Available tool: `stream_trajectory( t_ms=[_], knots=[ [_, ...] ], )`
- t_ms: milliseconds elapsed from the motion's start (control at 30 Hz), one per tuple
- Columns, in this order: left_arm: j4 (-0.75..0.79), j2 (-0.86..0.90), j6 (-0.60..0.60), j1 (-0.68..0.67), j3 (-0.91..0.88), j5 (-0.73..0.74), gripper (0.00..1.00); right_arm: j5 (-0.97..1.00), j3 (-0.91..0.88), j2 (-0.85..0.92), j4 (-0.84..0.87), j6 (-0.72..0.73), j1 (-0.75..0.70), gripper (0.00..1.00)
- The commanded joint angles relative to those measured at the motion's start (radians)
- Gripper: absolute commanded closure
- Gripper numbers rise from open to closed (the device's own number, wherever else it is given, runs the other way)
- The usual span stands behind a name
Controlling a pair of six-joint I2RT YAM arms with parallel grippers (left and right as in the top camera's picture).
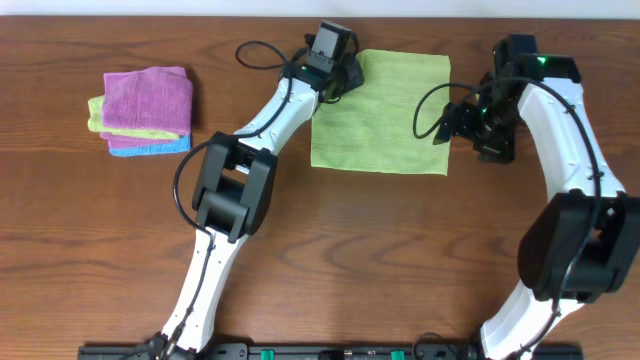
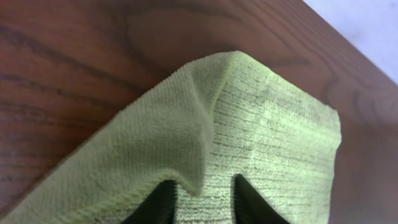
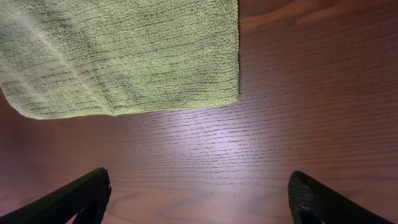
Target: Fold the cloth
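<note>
The lime-green cloth (image 1: 385, 115) lies mostly flat on the wooden table at the back centre. My left gripper (image 1: 345, 75) is at its far left corner. In the left wrist view the cloth (image 2: 267, 137) is bunched into a raised ridge, and a fold of it sits between the two closing dark fingers of the left gripper (image 2: 204, 202). My right gripper (image 1: 462, 128) hovers just off the cloth's right edge. In the right wrist view its fingers stand wide apart over bare wood (image 3: 199, 199), open and empty, with a corner of the cloth (image 3: 124, 56) ahead of them.
A folded stack of pink-purple, yellow-green and teal-blue cloths (image 1: 145, 110) rests at the far left. The table's back edge (image 1: 200, 22) runs just behind the green cloth. Bare wood (image 1: 400, 250) stretches in front.
</note>
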Motion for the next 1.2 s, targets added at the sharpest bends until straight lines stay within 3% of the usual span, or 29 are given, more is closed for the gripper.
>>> stream_trajectory(
  t_ms=[0,133,633,800,900,1067,1167],
  knots=[
    [0.0,0.027,-0.001,0.002,0.013,-0.051,0.83,-0.007,0.001,-0.006,-0.005,0.013,0.008,0.09],
    [0.0,0.027,-0.001,0.009,0.013,-0.098,0.94,-0.007,0.001,-0.006,-0.018,0.012,0.008,0.09],
    [0.0,0.027,-0.058,0.074,0.013,-0.415,0.92,-0.007,0.001,-0.006,-0.111,-0.023,0.024,0.1],
    [0.005,0.027,-0.076,0.114,0.013,-0.48,0.75,-0.007,0.001,-0.006,-0.114,-0.026,0.056,0.11],
    [0.004,0.027,-0.076,0.143,0.013,-0.48,0.6,-0.007,0.001,-0.006,-0.114,-0.025,0.085,0.1],
    [0.004,0.027,-0.069,0.176,0.013,-0.406,0.54,0.024,0.001,-0.006,-0.097,-0.023,0.115,0.11],
    [0.004,0.023,0.005,0.187,0.015,-0.276,0.32,0.065,0.001,-0.006,-0.068,-0.017,0.102,0.12]
  ],
)
